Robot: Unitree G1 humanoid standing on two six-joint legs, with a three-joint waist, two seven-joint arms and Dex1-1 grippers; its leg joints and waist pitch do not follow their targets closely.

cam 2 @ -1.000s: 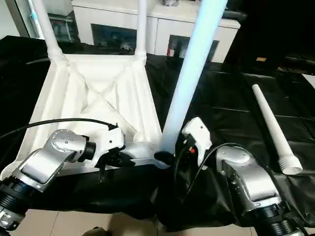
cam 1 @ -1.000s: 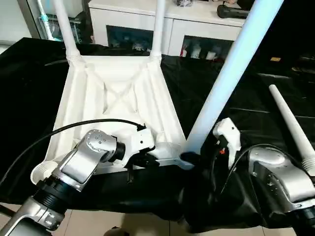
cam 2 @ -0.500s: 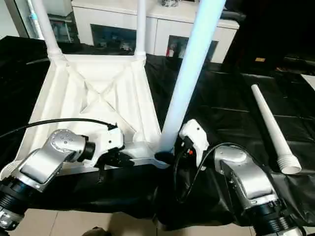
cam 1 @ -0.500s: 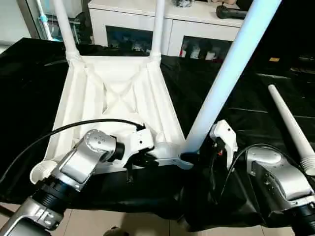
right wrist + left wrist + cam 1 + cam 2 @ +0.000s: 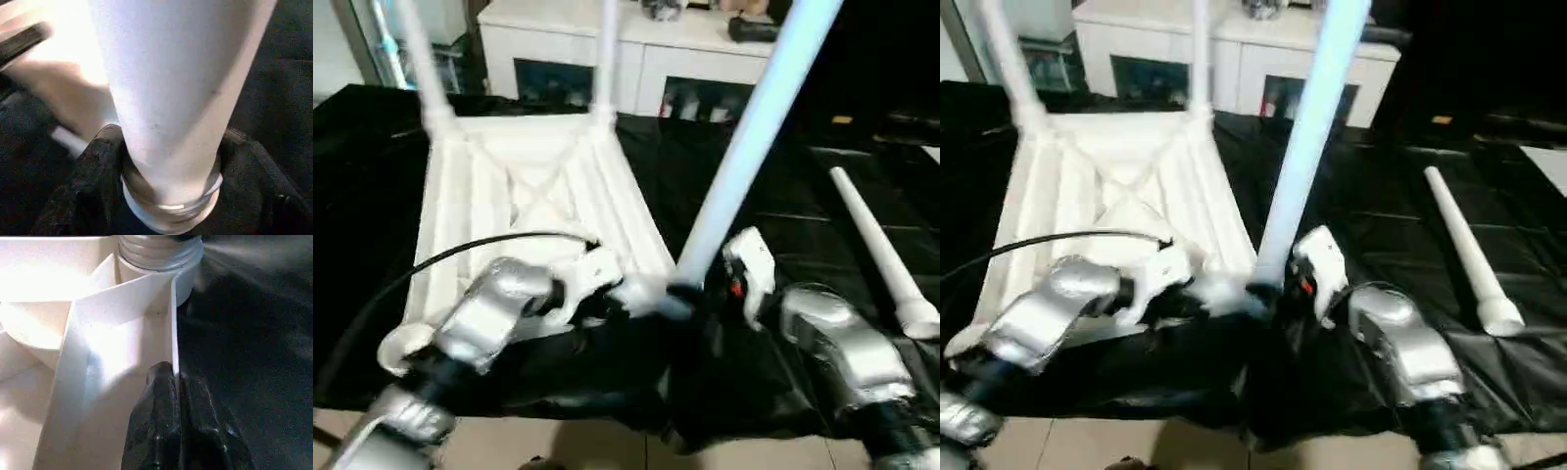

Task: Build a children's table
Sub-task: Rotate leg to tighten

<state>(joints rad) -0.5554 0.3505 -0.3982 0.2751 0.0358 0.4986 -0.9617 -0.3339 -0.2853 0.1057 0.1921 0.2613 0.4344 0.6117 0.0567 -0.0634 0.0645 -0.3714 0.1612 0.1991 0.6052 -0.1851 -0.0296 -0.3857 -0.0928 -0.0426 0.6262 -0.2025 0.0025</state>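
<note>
Left gripper (image 5: 178, 396) of mine is pinched shut on the thin near rim of the upturned white tabletop (image 5: 524, 186), just beside the near right corner socket (image 5: 159, 257); in the left wrist view my two black fingers (image 5: 156, 431) sit pressed against either face of that rim wall. My silver left forearm (image 5: 494, 313) reaches in from the lower left, a black cable (image 5: 460, 250) arching over it. The tabletop lies ribbed side up on the black cloth (image 5: 783, 186) that covers the work surface, with two white legs (image 5: 605, 54) already standing in its far corners.

At the near right corner a third leg (image 5: 754, 127) rises at a slant, leaning away to the right, its ringed foot sitting at the socket. My right gripper (image 5: 168, 161) is clamped around that leg just above the ringed foot, one black finger (image 5: 100, 171) on each side of the tube. My silver right forearm (image 5: 837, 348) comes in from the lower right.

Further right, the fourth leg (image 5: 881, 250) lies loose on the cloth, well apart from the tabletop. A white cabinet (image 5: 646, 49) with glass doors stands behind.
</note>
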